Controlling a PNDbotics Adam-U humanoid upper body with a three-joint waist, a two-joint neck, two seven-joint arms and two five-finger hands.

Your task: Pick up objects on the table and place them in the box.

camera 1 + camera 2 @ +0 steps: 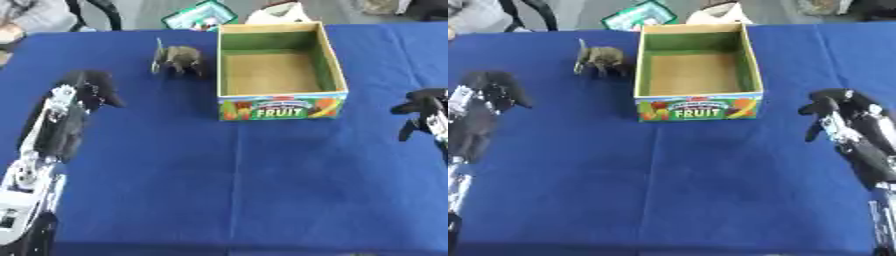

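Note:
A small grey-brown toy elephant (178, 60) stands upright on the blue table, just left of the box. The open cardboard box (281, 107) with "FRUIT" printed on its front wall sits at the back middle, and its brown floor shows nothing inside. My left hand (90, 86) hovers over the left side of the table, below and left of the elephant, with fingers curled and nothing in them. My right hand (838, 111) hangs to the right of the box, fingers pointing left, holding nothing.
Blue cloth (245, 180) covers the whole table, with wide room in front of the box. Beyond the far edge lie a green-framed flat object (199, 16) and a white object (278, 12). A chair leg shows at the far left.

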